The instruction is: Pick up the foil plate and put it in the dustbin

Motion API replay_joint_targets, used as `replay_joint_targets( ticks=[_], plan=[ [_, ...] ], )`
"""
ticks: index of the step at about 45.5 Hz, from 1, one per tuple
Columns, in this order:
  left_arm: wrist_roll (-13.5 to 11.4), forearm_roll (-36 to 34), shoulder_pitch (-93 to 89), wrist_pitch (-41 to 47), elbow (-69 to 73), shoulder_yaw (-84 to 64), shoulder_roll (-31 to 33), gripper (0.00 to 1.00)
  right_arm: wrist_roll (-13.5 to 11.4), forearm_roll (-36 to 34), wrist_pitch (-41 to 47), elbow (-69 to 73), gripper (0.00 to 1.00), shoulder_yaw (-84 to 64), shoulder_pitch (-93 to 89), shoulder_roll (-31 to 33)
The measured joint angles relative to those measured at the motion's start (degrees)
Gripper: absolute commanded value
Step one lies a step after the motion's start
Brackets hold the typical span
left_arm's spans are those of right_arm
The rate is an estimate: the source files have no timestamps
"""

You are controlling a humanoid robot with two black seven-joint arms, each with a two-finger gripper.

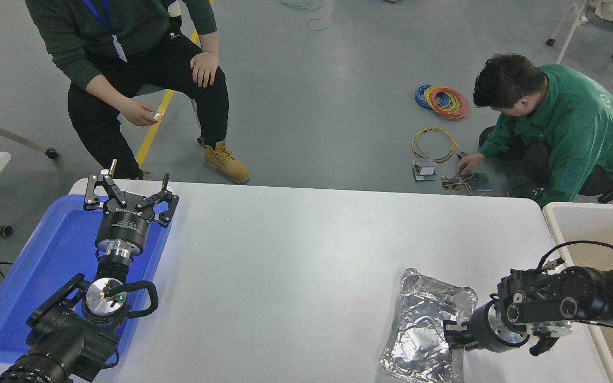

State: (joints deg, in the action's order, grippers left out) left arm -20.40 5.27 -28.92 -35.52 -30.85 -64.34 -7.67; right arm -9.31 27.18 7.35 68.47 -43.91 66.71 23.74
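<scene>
The foil plate [426, 330], shiny, crinkled and silver, lies on the white table [296, 255] at the front right. My right gripper [451, 334] comes in from the right edge and sits at the plate's right rim, its jaws close together on the rim. The plate still rests on the table. The dustbin [551, 221], with a cream-white rim and a beige inside, stands at the table's right end, behind and under the right arm. My left gripper [131, 198] is parked open over the blue tray at the left.
A flat blue tray [46, 266] lies at the table's left end under the left arm. One person sits at the far left beyond the table. Another person crouches on the floor at the far right among coils of coloured cable [442, 101].
</scene>
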Motion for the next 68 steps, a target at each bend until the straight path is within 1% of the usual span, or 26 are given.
replay_joint_targets(
  ticks=[17,37,54,68],
  plan=[
    [0.01,0.00,0.00,0.00,0.00,0.00,-0.02,1.00,0.00,0.35,0.36,0.28,0.00,-1.40,2.16,0.34],
    [0.01,-0.02,0.00,0.02,0.00,0.00,0.00,1.00,-0.06,-0.27,5.40,3.80,0.00,-6.20,17.68,2.00],
    [0.01,-0.01,0.00,0.02,0.00,0.00,-0.02,1.00,-0.19,-3.27,15.75,6.71,0.00,-10.17,35.52,2.37],
    [0.01,0.00,0.03,0.02,0.01,0.00,-0.02,1.00,-0.37,-3.91,28.19,7.22,0.00,-12.14,48.47,2.46]
  ],
)
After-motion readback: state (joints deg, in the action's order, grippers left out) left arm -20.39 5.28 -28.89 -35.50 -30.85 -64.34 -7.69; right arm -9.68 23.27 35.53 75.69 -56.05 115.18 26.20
